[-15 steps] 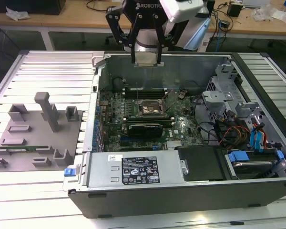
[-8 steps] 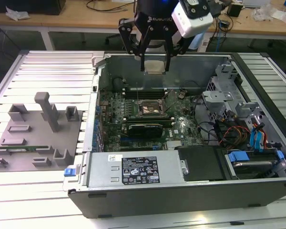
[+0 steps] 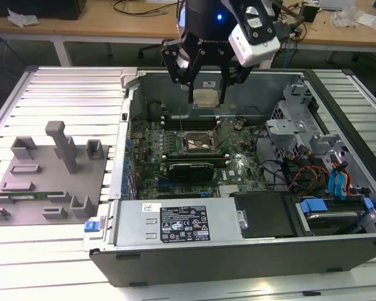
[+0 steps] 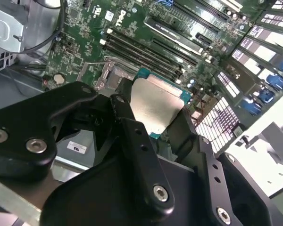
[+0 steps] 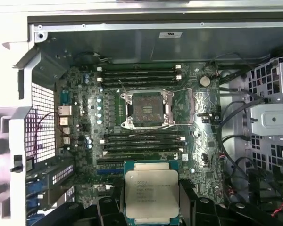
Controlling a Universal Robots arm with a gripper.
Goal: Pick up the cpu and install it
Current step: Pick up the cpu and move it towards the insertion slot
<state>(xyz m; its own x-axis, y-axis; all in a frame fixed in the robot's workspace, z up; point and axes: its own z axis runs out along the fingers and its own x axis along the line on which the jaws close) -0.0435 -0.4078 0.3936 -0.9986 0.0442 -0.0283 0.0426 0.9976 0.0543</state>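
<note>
My black gripper (image 3: 205,95) hangs above the open computer case, shut on the cpu (image 3: 205,98), a small square chip with a pale silver top and a green edge. In both wrist views the cpu (image 5: 152,193) (image 4: 156,107) sits flat between the black fingers (image 4: 132,141). The square socket (image 5: 144,108) with its dark centre lies open on the green motherboard (image 5: 205,141), some way from the chip. In the exterior view the socket (image 3: 197,143) lies below the gripper and a little nearer the camera.
Memory slots (image 5: 139,74) flank the socket on two sides. Cables and a metal drive cage (image 3: 294,135) fill the case toward the exterior view's right. The silver power supply (image 3: 182,222) lies along the case front. A grey tray (image 3: 47,182) with raised holders rests at the exterior view's left.
</note>
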